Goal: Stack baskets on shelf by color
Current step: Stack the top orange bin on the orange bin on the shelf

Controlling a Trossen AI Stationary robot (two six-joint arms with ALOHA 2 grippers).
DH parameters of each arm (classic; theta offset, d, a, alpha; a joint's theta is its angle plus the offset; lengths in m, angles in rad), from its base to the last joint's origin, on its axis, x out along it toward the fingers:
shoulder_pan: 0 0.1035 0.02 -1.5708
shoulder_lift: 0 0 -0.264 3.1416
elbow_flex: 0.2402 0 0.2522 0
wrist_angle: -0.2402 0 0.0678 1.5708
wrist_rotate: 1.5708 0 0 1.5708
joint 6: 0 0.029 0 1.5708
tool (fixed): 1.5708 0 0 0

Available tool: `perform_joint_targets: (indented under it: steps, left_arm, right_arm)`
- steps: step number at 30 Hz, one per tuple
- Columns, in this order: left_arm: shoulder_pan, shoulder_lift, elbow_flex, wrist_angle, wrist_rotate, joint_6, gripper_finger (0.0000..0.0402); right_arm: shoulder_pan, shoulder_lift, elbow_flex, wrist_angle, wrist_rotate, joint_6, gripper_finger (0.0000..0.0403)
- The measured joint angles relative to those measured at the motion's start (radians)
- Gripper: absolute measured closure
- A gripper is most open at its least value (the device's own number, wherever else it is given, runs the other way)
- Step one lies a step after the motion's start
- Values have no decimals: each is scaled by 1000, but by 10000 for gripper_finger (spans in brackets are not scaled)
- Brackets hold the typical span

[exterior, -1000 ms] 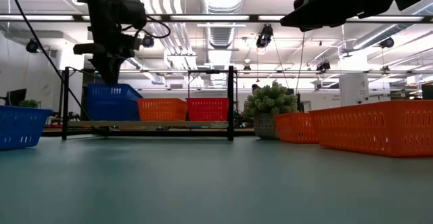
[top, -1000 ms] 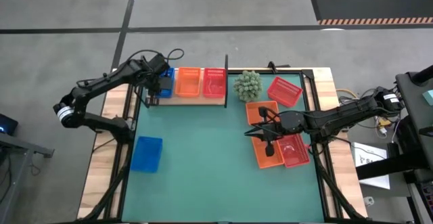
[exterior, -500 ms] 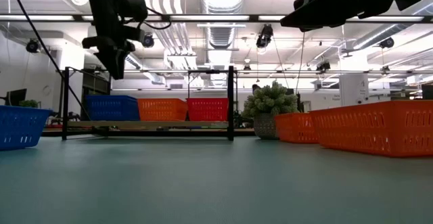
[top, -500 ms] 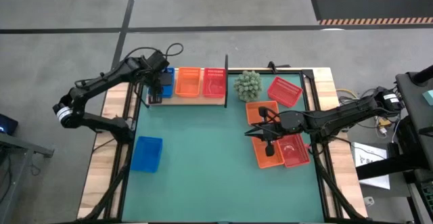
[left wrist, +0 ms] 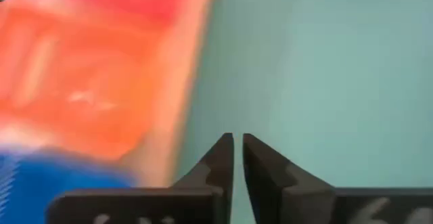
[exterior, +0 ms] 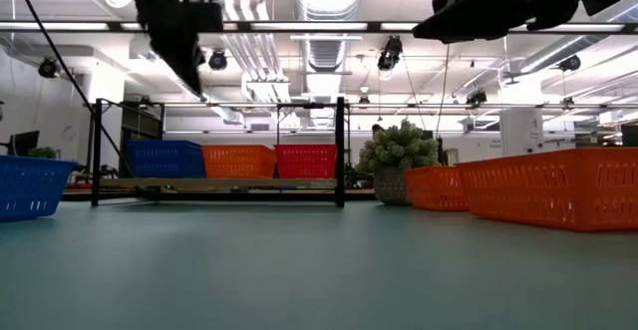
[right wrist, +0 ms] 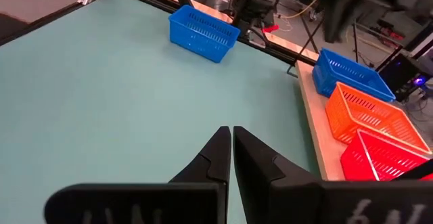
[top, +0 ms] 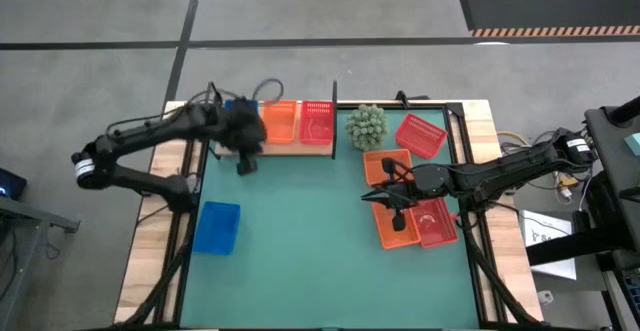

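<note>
Since a second ago, the left gripper (top: pixel 246 163) has pulled back off the shelf (top: pixel 290 148) and now hangs over the green mat (top: pixel 310 241) just in front of the shelf's left part, its jaws drawn nearly together with nothing between them, as the left wrist view shows. On the shelf, the blue basket (exterior: pixel 164 158) it was over a second ago sits at the left end, largely hidden under the arm in the high view, with an orange basket (top: pixel 279 121) beside it and a red-pink basket (top: pixel 317 121) next, near the black post (top: pixel 334 119).

Off the shelf, another blue basket (top: pixel 216 227) lies on the mat near the counter's left front. On the right side, two orange baskets (top: pixel 385 163) (top: pixel 396 225) and a red-pink basket (top: pixel 436 221) lie close together, and one more red-pink basket (top: pixel 420 135) sits tilted near the spiky green plant (top: pixel 366 126).

The right gripper (top: pixel 385 193) hovers over the orange baskets on the right, jaws closed and empty.
</note>
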Motion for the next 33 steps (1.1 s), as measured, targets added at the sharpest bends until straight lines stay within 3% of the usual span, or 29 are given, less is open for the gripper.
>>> perform_joint_targets:
  steps: [3,7,12,22,26,33]
  left_arm:
    - [-221,-52,-71,183,-6,-176,398]
    - [-491,-87,-174,434,-165,-285,396]
    - [-671,-86,-285,744,-354,-346,396]
    - [-719,46,-477,1399,-413,-281,395]
    - [-719,96,-490,1496,-413,-220,395]
    - [-718,107,-492,1513,-412,-208,395]
  right_arm:
    - [-4,0,-3,0,0,-26,392]
    - [-26,0,-3,0,0,-56,392]
    - [-63,0,-3,1,-1,-77,392]
    - [-115,0,-3,5,-1,-122,392]
    - [-115,0,-3,11,-1,-109,392]
    - [-115,0,-3,12,-1,-22,365]
